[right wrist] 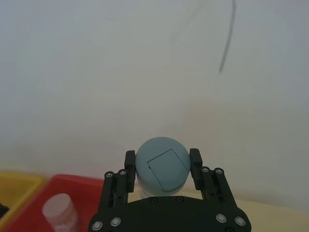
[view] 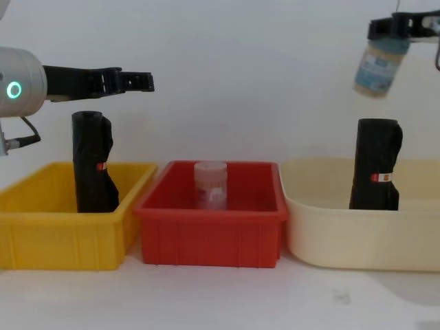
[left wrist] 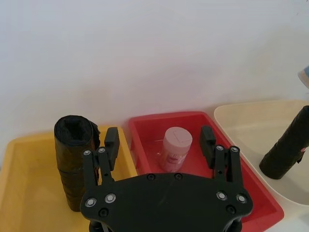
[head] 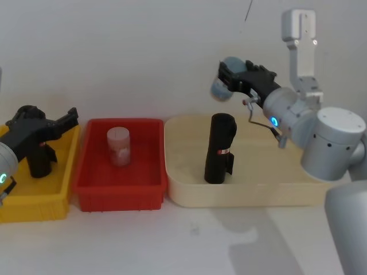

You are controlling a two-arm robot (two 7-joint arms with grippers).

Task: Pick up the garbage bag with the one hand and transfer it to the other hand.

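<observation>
The garbage bag (head: 220, 148) stood upright in the cream bin (head: 189, 192) near the counter's right edge; the right pincer (head: 225, 81) gripped a blue-capped bottle (view: 379, 66) above; the left pincer (view: 137, 81) hovered open over the yellow bin (view: 41, 234).

Three bins in a row: at 9 o'clock a bin (head: 57, 195) holding a roll (view: 91, 163), a middle bin (head: 94, 189) holding a jar (head: 118, 146), at 3 o'clock a tub (head: 183, 189) holding the garbage bag (head: 220, 148).
</observation>
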